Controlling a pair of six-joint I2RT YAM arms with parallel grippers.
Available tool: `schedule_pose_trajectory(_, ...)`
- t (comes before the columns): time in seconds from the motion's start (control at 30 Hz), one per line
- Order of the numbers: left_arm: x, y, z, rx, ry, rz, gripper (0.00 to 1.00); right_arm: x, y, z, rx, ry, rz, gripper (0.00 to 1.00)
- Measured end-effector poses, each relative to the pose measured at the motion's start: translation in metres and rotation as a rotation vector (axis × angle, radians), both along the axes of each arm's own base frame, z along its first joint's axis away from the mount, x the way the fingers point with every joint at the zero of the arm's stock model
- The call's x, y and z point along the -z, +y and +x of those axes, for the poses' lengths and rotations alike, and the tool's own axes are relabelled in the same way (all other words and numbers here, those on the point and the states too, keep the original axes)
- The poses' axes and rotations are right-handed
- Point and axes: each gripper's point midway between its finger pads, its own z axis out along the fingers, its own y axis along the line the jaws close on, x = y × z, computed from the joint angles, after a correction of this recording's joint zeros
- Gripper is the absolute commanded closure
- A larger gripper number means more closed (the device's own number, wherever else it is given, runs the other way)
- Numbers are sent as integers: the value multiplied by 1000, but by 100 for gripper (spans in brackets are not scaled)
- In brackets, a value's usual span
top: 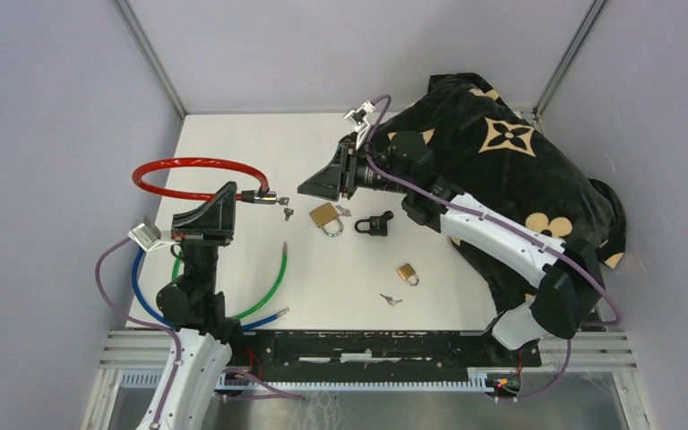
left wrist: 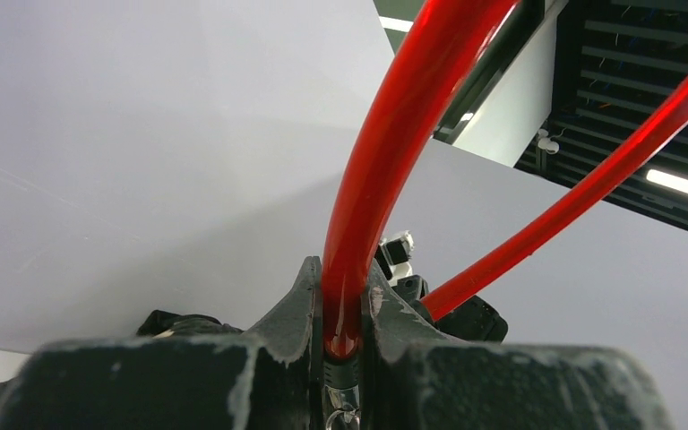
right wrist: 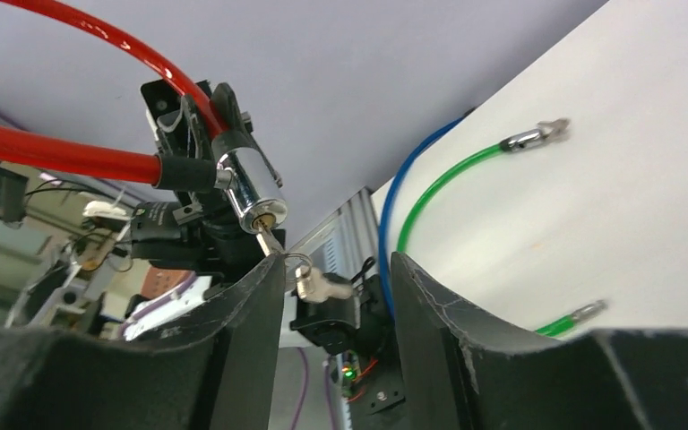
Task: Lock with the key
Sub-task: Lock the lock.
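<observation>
left hand (left wrist: 342,296) clamps the red cable lock (left wrist: 385,152), right hand (right wrist: 336,269) is half open holding nothing, key (right wrist: 270,240) mostly buried in the cylinder (right wrist: 255,193)

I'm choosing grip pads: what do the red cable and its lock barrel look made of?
The red cable: a glossy plastic sheath, judging by its long highlights; core hidden. The lock barrel: likely polished chrome-plated metal, mirror-bright with reflections.

White-shelled left arm (top: 188,367), lower left, and right arm (top: 502,242), at right: black joints, purple cables (top: 98,269), black wedge-shaped left gripper (top: 235,191) and right gripper (top: 303,190).
</observation>
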Motion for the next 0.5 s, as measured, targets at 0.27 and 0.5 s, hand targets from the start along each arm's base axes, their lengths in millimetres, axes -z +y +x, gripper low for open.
schedule_pose_trajectory(0.27, -1, 1, 0, -3, -2, -3, 98, -27, -24, 21, 131, -371, -69, 47)
schedule_pose_trajectory(0.5, 1, 1, 2, -4, 7, -6, 98, -44, -36, -20, 236, -1376, -223, 46)
